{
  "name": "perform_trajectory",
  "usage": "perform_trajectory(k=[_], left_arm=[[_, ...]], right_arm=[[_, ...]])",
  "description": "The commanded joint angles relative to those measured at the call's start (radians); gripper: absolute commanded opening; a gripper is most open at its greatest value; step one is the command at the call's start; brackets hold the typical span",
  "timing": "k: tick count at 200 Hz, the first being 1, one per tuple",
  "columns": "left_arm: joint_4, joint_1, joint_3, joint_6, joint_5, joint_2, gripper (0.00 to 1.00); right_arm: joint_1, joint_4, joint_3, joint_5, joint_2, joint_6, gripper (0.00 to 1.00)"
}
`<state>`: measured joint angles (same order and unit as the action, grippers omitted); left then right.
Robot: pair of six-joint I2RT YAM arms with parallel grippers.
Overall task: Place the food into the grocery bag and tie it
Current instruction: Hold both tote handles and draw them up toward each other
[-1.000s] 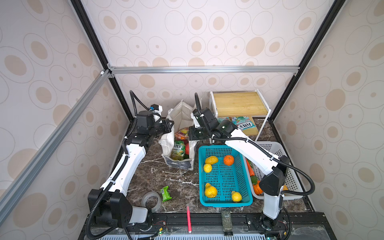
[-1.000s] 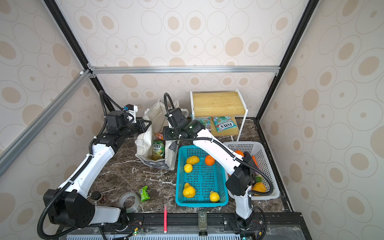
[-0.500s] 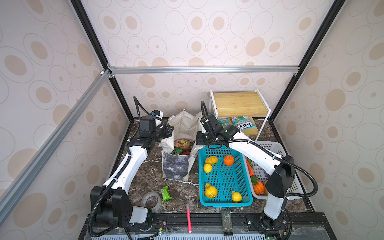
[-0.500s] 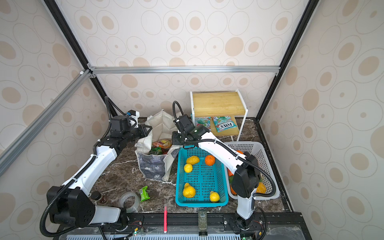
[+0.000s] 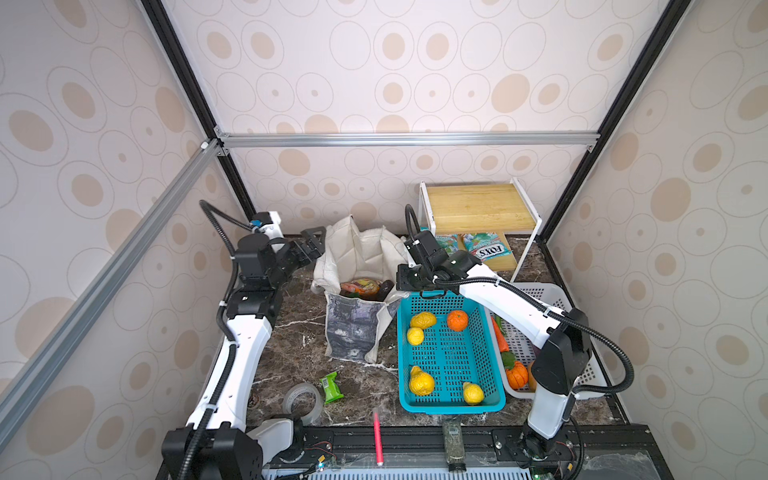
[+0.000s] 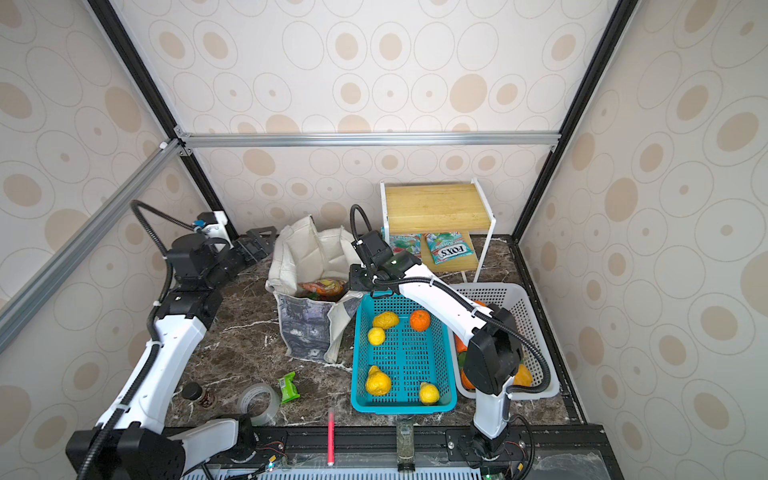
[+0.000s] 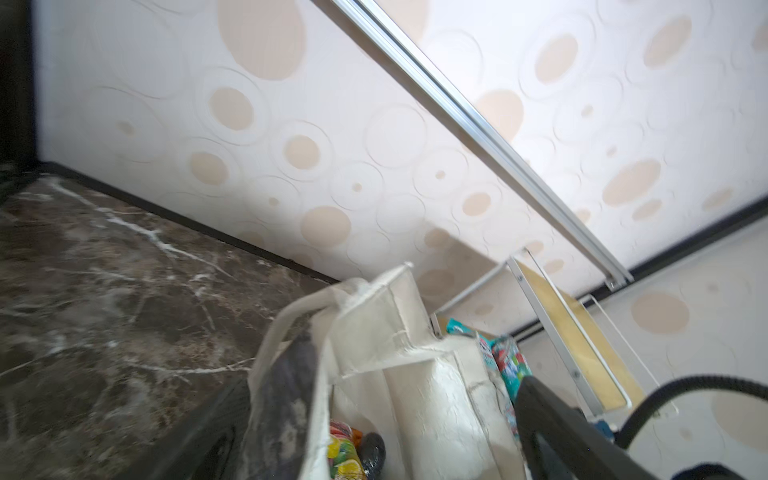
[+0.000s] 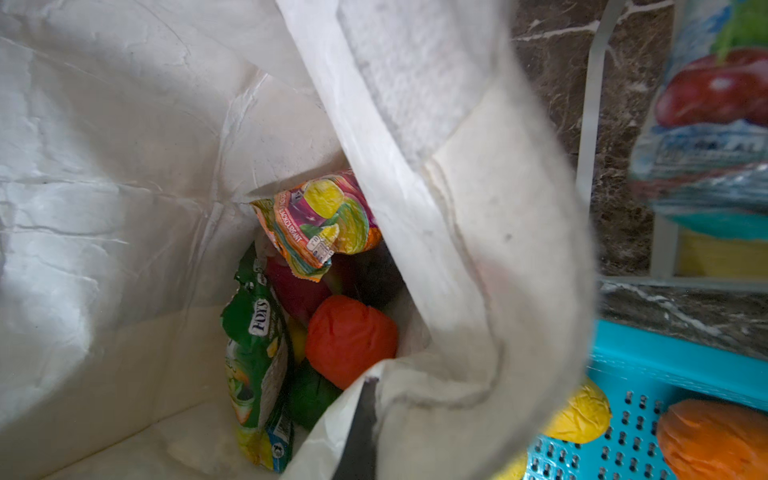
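Note:
The grocery bag stands open on the marble table between my arms. Food lies in its bottom: an orange-pink packet, a green packet, a red round fruit and a dark fruit. My left gripper is open at the bag's left rim; in the left wrist view the slack rim and a strap lie loose between its fingers. My right gripper is shut on the bag's right rim, and one dark finger shows under the pinched fabric.
A teal basket of yellow and orange fruit touches the bag's right side. Right of it is a white basket. A wooden shelf with packets under it stands at the back. A tape roll, green packet and red pen lie in front.
My left gripper has opened and let go of the bag's left rim. It moved up and out to the left, my right gripper moved down, and the bag sank down and now stands lower and wider.

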<state>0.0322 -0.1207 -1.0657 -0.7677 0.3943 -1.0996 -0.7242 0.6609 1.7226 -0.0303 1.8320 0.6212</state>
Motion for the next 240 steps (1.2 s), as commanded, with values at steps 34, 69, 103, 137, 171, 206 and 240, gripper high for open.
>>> perform_trajectory(k=[34, 69, 103, 137, 171, 206, 240], left_arm=[[0.009, -0.102, 0.239, -0.456, -0.076, 0.154, 0.99], [-0.076, -0.064, 0.376, -0.708, 0.020, 0.126, 0.99], [-0.253, 0.014, 0.439, -0.847, 0.047, 0.055, 0.99], [-0.532, 0.119, 0.510, -0.986, 0.038, -0.043, 0.92], [-0.784, 0.183, 0.560, -1.042, -0.011, -0.101, 0.25], [-0.606, 0.168, 0.469, -0.802, -0.153, 0.031, 0.00], [-0.255, 0.171, 0.304, -0.495, -0.276, 0.113, 0.00]], right_arm=[[0.006, 0.011, -0.040, -0.008, -0.043, 0.004, 0.00], [0.006, 0.010, -0.053, -0.007, -0.045, 0.004, 0.00], [0.006, -0.002, -0.072, -0.015, -0.050, 0.009, 0.00], [0.005, -0.014, -0.101, -0.007, -0.066, 0.013, 0.00], [0.006, -0.012, -0.103, -0.011, -0.067, 0.011, 0.00], [0.006, -0.011, -0.107, -0.005, -0.076, 0.004, 0.00], [0.007, -0.010, -0.101, -0.004, -0.075, -0.006, 0.00]])
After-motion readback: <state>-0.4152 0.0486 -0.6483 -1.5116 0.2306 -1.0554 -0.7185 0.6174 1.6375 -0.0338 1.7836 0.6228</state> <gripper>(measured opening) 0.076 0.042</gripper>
